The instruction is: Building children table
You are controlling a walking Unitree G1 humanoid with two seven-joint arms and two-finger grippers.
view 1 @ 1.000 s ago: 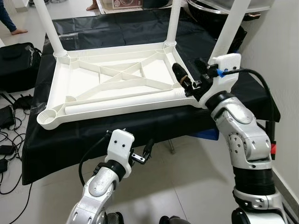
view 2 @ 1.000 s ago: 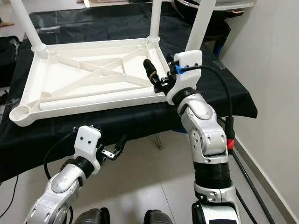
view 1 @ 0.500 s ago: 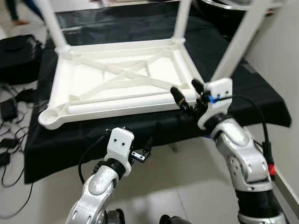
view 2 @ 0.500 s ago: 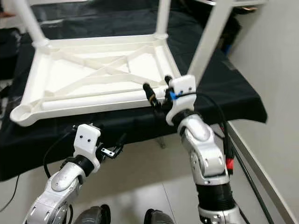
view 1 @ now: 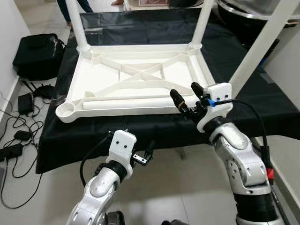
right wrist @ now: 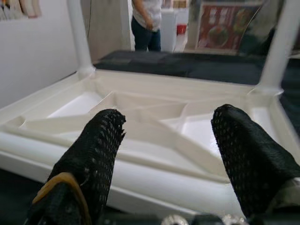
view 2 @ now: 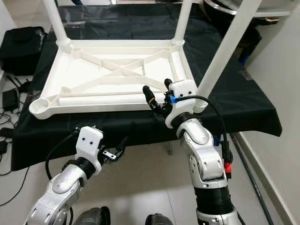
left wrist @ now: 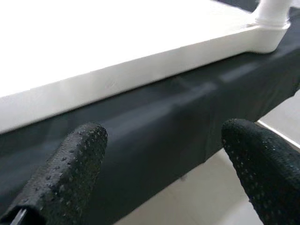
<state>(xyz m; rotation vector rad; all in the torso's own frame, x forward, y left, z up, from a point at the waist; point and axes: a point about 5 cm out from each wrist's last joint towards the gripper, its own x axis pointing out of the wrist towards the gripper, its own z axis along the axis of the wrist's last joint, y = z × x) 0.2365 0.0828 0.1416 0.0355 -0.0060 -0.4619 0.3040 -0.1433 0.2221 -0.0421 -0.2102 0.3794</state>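
Note:
The white children's table (view 1: 140, 77) lies upside down on a black cloth. Three legs stand upright in its corners: far left (view 1: 77, 26), far right (view 1: 204, 21), near right (view 1: 263, 42). A loose leg (view 1: 136, 104) lies inside the frame along the near edge, and the near left socket (view 1: 68, 111) holds nothing. My right gripper (view 1: 186, 96) is open, hovering just before the near edge by the near right corner, fingers (right wrist: 96, 154) pointing over the frame. My left gripper (view 1: 145, 157) is open, lower down, in front of the hanging cloth (left wrist: 154, 126).
A black bag (view 1: 40, 51) and cables (view 1: 18, 136) lie on the floor to the left. A wall (view 1: 293, 65) stands close on the right. A person (right wrist: 145, 23) stands beyond the far side. Tiled floor (view 1: 173, 187) is under my arms.
The camera has drawn back and turned. My right gripper has pulled away from the near right corner toward me and now hangs just off the near edge. The left arm has hardly moved.

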